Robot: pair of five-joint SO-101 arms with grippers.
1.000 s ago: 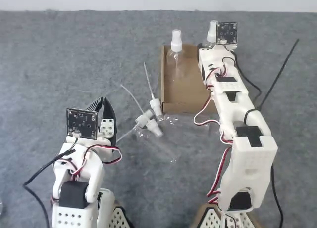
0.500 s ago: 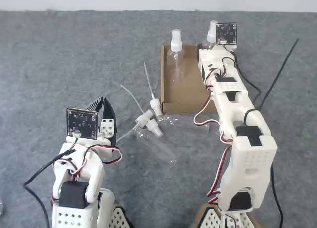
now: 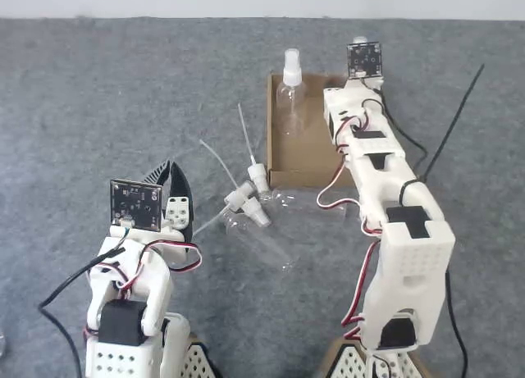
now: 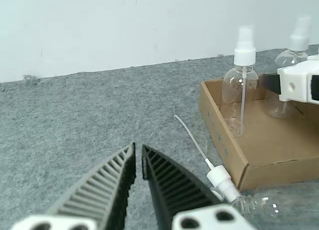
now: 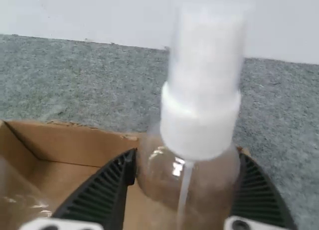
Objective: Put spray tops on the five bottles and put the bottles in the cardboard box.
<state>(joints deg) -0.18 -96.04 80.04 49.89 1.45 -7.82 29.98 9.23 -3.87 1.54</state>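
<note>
Between the jaws of the right gripper point(image 5: 186, 157), fingers opening on both sides of its round belly: a clear bottle point(image 5: 187, 187) with its spray top point(image 5: 202, 105) already on, upright at the far right corner of the cardboard box point(image 3: 305, 158). Beside it in the box, a second capped bottle point(image 3: 290, 99), standing. In front of the box, on the grey felt point(image 3: 123, 91), bare bottles point(image 3: 261, 232) lying on their sides among loose spray tops point(image 3: 258, 177) with long thin tubes. Back near its own base, the left gripper point(image 4: 138, 155), closed almost tip to tip on nothing.

Probably light, empty, thin plastic: stiff enough for a squeeze, yet smooth and round, so apt to slip or roll. Best taken square across the belly — not by the top, likely to tilt or pull off. Tubes look bendy; safer lifted by the white cap.
</note>
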